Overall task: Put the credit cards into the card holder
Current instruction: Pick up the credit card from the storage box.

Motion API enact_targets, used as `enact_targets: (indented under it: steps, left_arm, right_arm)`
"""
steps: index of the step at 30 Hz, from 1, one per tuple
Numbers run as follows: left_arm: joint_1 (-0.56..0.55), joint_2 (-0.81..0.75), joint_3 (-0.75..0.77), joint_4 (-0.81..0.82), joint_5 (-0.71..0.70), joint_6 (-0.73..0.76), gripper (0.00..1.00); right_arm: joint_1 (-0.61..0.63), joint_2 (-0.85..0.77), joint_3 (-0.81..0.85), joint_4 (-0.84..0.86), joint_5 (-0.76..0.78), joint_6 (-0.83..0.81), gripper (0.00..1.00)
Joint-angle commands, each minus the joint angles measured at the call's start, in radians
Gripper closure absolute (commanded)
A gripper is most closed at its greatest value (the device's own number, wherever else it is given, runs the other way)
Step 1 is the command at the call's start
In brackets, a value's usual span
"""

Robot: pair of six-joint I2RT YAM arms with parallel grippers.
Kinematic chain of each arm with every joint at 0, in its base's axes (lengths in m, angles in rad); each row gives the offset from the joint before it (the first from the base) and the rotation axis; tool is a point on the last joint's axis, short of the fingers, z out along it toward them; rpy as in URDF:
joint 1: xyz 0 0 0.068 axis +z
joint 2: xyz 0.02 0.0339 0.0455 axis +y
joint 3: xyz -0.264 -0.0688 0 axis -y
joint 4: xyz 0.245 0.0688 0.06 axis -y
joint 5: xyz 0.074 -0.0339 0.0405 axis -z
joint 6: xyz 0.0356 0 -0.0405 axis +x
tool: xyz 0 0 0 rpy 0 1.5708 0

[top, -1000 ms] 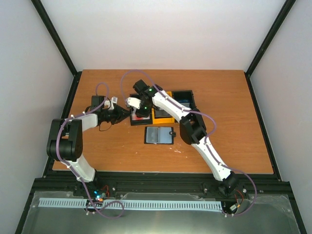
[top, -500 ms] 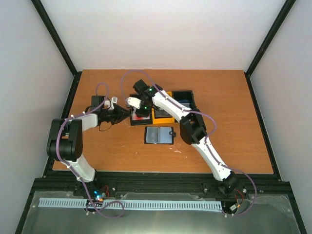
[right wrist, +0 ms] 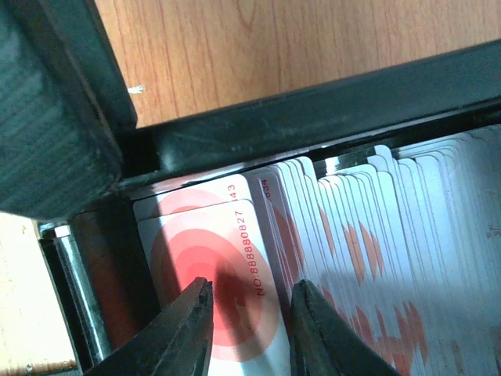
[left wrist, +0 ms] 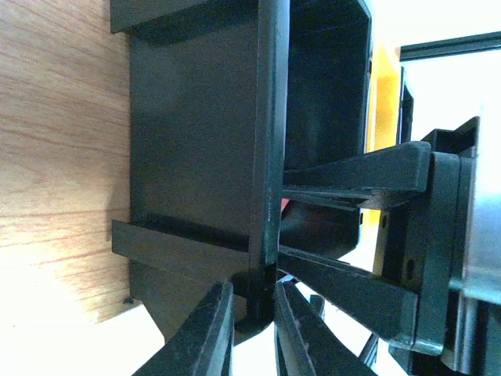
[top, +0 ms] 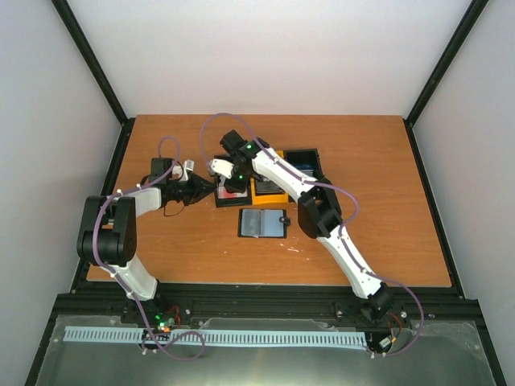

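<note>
White credit cards with a red round blotch (right wrist: 235,235) stand packed in a row in the left black bin (right wrist: 313,102). My right gripper (right wrist: 250,317) is open just above them, its fingertips over the face of the front card. In the top view it (top: 228,183) hangs over that bin (top: 220,201). My left gripper (left wrist: 252,325) is shut on the bin's left wall (left wrist: 266,196), and shows in the top view (top: 207,187). The card holder (top: 262,223) lies open on the table in front of the bins, pale lining up.
A yellow bin (top: 265,195) and a second black bin (top: 315,161) with blue cards (top: 303,170) stand right of the left bin. The right arm's forearm (top: 282,173) crosses over them. The wooden table (top: 378,201) is walled at the back.
Almost nothing: the right wrist has shifted very slightly over the left bin. The left arm is still.
</note>
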Motion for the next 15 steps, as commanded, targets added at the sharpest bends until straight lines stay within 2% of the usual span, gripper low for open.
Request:
enact_targets:
  steps: [1, 5, 12, 15]
  left_arm:
    - [0.0, -0.005, 0.003, -0.017, 0.0, 0.008, 0.84]
    - [-0.001, -0.006, 0.002, -0.02, -0.003, 0.011, 0.84]
    - [-0.001, -0.005, 0.001, -0.022, -0.005, 0.011, 0.84]
    - [-0.001, -0.005, 0.001, -0.021, -0.006, 0.013, 0.84]
  right_arm:
    - [0.007, -0.06, -0.006, -0.043, -0.015, 0.014, 0.73]
    - [0.007, -0.07, -0.009, -0.042, -0.008, 0.018, 0.76]
    - [0.007, -0.091, -0.037, -0.05, -0.033, 0.01, 0.72]
    - [0.007, -0.087, -0.037, -0.06, -0.04, 0.011, 0.76]
